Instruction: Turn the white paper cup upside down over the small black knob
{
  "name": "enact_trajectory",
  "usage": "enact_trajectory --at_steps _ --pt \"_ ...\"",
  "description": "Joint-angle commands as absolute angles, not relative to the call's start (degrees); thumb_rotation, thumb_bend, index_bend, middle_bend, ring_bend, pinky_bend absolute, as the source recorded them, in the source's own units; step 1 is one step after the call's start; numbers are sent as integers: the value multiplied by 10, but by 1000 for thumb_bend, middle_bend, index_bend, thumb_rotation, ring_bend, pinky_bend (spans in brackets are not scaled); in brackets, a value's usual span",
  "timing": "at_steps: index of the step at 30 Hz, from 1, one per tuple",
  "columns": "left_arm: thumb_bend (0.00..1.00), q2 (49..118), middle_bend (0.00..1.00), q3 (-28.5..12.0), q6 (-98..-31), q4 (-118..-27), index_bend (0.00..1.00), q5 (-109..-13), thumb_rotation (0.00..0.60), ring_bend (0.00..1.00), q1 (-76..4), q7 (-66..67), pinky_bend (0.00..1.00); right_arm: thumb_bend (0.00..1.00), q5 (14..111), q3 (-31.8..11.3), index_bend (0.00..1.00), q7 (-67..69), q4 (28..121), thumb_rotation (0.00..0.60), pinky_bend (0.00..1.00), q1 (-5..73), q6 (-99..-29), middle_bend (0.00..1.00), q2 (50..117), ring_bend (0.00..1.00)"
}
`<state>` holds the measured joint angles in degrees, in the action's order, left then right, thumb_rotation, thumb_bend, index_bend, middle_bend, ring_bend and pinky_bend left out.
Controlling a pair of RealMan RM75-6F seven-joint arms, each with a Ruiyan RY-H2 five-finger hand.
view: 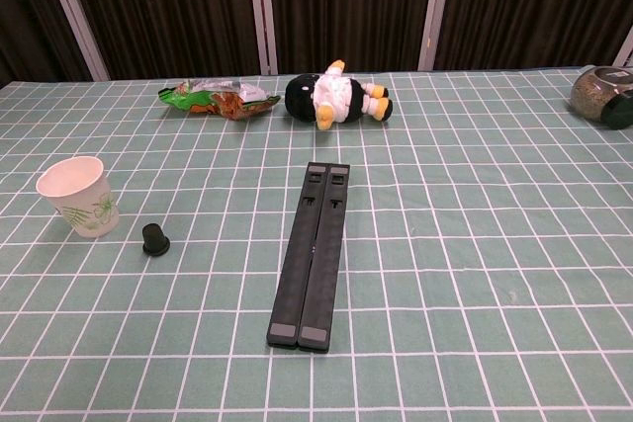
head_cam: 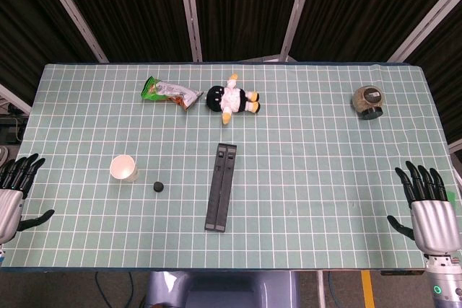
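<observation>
The white paper cup [head_cam: 124,168] [view: 78,195] stands upright, mouth up, on the left part of the green gridded table. The small black knob [head_cam: 158,187] [view: 155,238] sits just to its right, a short gap apart. My left hand [head_cam: 14,192] hangs open at the table's left edge, well left of the cup. My right hand [head_cam: 427,208] is open at the right edge, far from both objects. Neither hand shows in the chest view.
A long black bar [head_cam: 221,187] [view: 314,252] lies lengthwise at the centre. A plush penguin [head_cam: 231,99] [view: 334,97] and a green snack bag [head_cam: 169,92] [view: 213,98] lie at the back. A jar [head_cam: 368,102] [view: 605,95] rests at the back right.
</observation>
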<state>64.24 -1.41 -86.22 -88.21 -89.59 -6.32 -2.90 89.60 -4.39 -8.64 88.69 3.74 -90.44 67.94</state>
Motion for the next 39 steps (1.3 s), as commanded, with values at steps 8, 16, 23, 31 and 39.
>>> enact_trajectory --at_steps 8,16,23,31,39 --pt "0 645 0 -14 -851 -869 0 -891 600 0 -67 -52 0 0 897 -43 86 -86 887 600 0 39 -900 0 680 0" --pt "0 661 0 -27 -748 -798 0 -868 600 0 -124 -215 0 0 880 -49 86 -88 884 600 0 46 -883 0 684 0" --pt "0 727 0 -39 -621 -716 0 -860 600 0 -211 -297 0 0 843 -62 86 -105 868 600 0 59 -851 0 697 0" --pt "0 792 0 -38 -552 -622 0 -855 600 0 -260 -391 0 0 810 -72 86 -102 855 600 0 59 -840 0 699 0" --pt "0 824 4 -35 -556 -596 19 -857 600 0 -272 -410 0 0 804 -73 86 -96 849 600 0 61 -834 0 699 0"
